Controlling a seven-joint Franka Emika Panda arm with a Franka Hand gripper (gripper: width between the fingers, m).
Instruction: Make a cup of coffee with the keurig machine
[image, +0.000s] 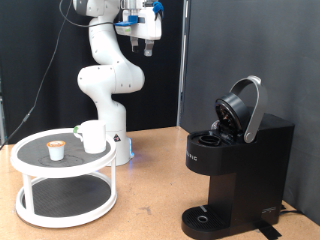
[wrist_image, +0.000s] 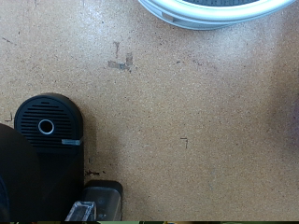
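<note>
A white two-tier round stand (image: 30, 165) sits on the cork-brown table (image: 150, 175) at the exterior view's left, and its upper shelf carries two things: the cup (image: 93, 136), a plain white mug standing upright toward the back of the shelf, and a small white pod (image: 57, 150) with a brown top, just beside the mug on its left. What the mug holds cannot be made out from this angle. The lower shelf shows nothing on it that can be seen. At the exterior view's right stands the keurig machine (image: 235, 165), black and boxy, with its domed lid (image: 243, 108) swung up and open; its round drip base (image: 205, 218) is bare, with no mug on it. The gripper (image: 147, 42) hangs high above the table near the exterior view's top, well apart from both the stand and the machine, holding nothing; its fingers are spread wide open, and they do not show in the wrist view. The wrist view looks straight down and adds what the exterior cannot: the machine's drip base from above as a round slotted grille (wrist_image: 47, 121), plus an arc of the stand's white rim (wrist_image: 215, 11) at the frame edge.
</note>
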